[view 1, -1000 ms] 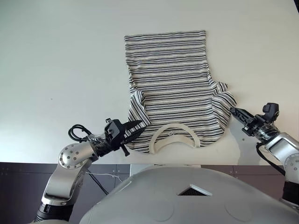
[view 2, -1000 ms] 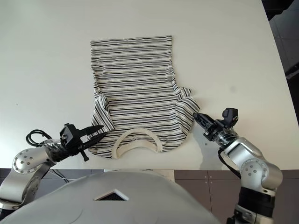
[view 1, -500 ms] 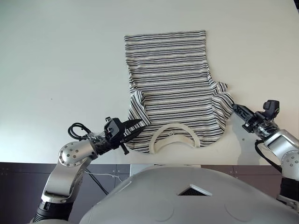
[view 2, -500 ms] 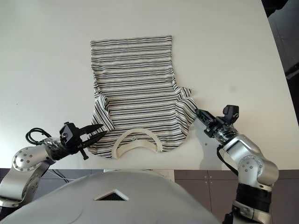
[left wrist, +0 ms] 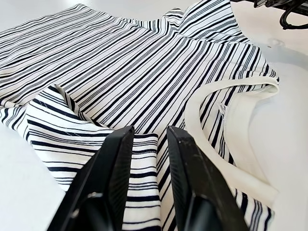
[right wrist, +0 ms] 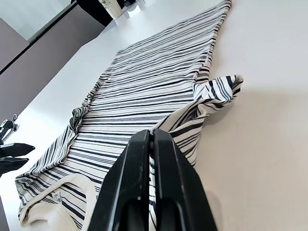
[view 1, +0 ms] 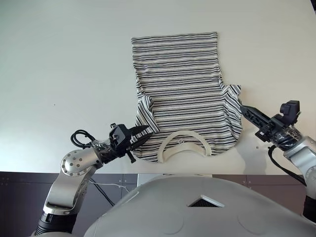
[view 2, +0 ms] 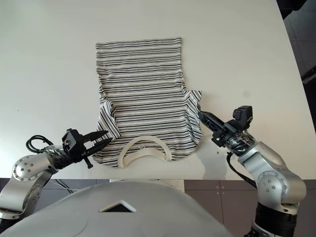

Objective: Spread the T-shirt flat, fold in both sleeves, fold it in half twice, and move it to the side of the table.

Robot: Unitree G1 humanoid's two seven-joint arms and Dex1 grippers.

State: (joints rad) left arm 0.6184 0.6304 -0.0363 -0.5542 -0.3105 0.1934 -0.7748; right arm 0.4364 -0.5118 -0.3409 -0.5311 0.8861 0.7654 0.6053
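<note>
Right pincer (view 2: 201, 114) pinches T-shirt (view 2: 143, 94) sleeve; left pincer (view 2: 107, 137) gapes at its edge.

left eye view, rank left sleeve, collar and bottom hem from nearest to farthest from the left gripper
1. left sleeve, bunched at the tips of the left gripper
2. collar, just to its right, near edge
3. bottom hem, far side

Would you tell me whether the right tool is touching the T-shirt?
Touching. In the right wrist view the shut right tool meets the T-shirt at its sleeve edge, with no gap.
</note>
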